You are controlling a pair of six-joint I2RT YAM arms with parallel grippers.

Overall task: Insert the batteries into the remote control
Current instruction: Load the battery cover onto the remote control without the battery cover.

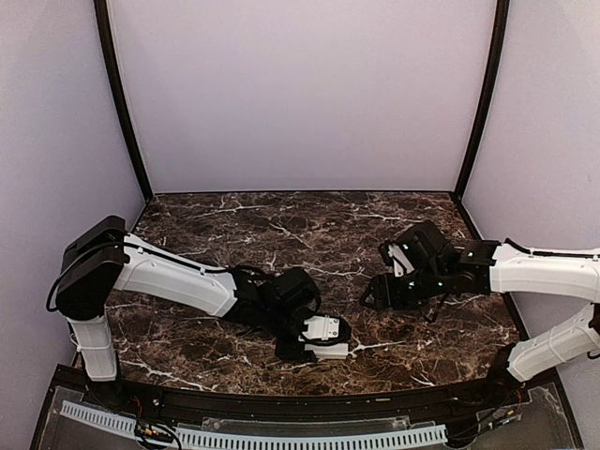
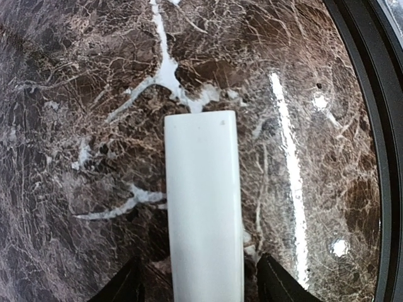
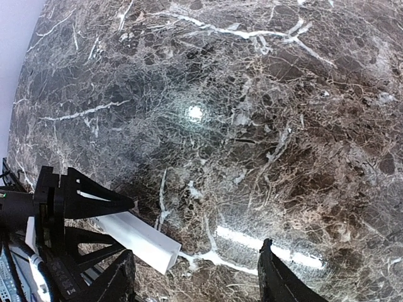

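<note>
The remote control [image 2: 204,201] is a long white bar lying lengthwise between the fingers of my left gripper [image 2: 198,264]. The jaws stand open on either side of it, with a narrow strip of table showing on each side. In the right wrist view the remote's squared end [image 3: 151,242] sticks out from the left gripper's black fingers [image 3: 82,198]. In the top view the left gripper [image 1: 323,342] is low over the table near the front edge, with a bit of the remote [image 1: 330,354] under it. My right gripper [image 1: 375,295] [image 3: 196,248] is open and empty, to the right of it. No batteries are in view.
The dark marble table [image 1: 281,225] stretches back to the lilac walls. A black raised rim [image 2: 371,126] runs along the table's near edge, close to the right of the remote in the left wrist view. A white slotted strip [image 1: 281,436] lies beyond that rim.
</note>
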